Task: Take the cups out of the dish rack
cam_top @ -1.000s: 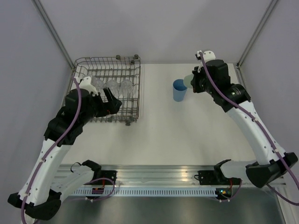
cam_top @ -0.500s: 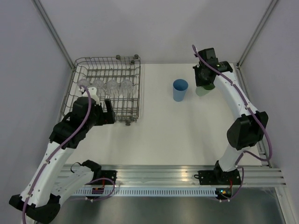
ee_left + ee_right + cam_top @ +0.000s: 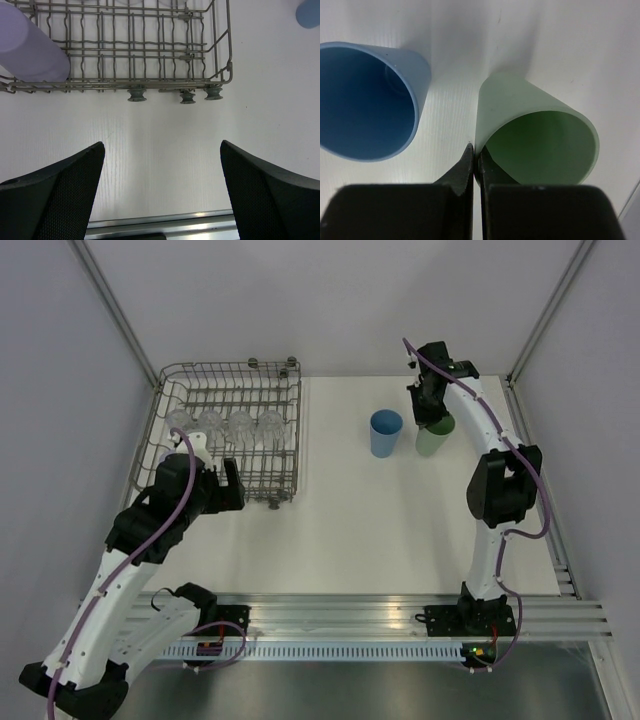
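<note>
"Checking your right tool [image 3: 475,152] first: why's it down at the green cup [image 3: 535,145]?"

"You've got it closed tight on the rim, one finger inside, one outside, the thin wall pinched between. The cup's still being set down on the table [image 3: 380,530], just beside the blue cup [image 3: 385,433], not touching it. I'd call that a placement: you're lining up the unloaded cups together, well apart from the dish rack [image 3: 230,366]."

"And your left tool [image 3: 161,145]?"

"Spread fully wide, nothing in it, touching nothing. You're hovering it over bare table just off the rack's near side, with the rack's feet in view. My guess: staged for the next pick."

"What's in the rack?"

"Lilac cup [image 3: 30,47] by the near wall, at the left of the left wrist view. Leaning or lying, can't tell. Four clear cups [image 3: 240,425] sit in a row further back among the tines. So two out, five to go, and you haven't let go of the green one yet."
</note>
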Controlling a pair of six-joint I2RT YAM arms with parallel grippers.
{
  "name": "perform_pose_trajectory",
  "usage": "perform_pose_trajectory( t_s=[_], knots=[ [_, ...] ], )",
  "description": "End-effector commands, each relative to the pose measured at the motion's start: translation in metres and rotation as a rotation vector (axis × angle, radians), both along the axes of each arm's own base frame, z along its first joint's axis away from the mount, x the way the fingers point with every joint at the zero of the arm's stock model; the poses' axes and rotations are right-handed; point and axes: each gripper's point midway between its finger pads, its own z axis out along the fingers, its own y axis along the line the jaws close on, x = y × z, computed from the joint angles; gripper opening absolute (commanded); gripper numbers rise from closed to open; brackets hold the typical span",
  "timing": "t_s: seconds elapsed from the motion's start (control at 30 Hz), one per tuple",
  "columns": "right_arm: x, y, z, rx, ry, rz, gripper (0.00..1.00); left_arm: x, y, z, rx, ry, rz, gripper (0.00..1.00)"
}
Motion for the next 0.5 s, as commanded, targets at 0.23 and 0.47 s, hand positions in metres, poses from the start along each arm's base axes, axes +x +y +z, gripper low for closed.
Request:
perform_pose_trajectory(
  t_s=[0.23, 0.47],
  knots=[
    [0.011, 0.003, -0.015, 0.013, 0.043, 0.026, 0.03, 0.007, 0.005, 0.001, 0.042, -0.030, 0.002, 1.00],
    [0.012, 0.002, -0.010, 0.010, 0.031, 0.020, 0.16, 0.007, 0.005, 0.001, 0.041, -0.034, 0.001, 1.00]
  ],
)
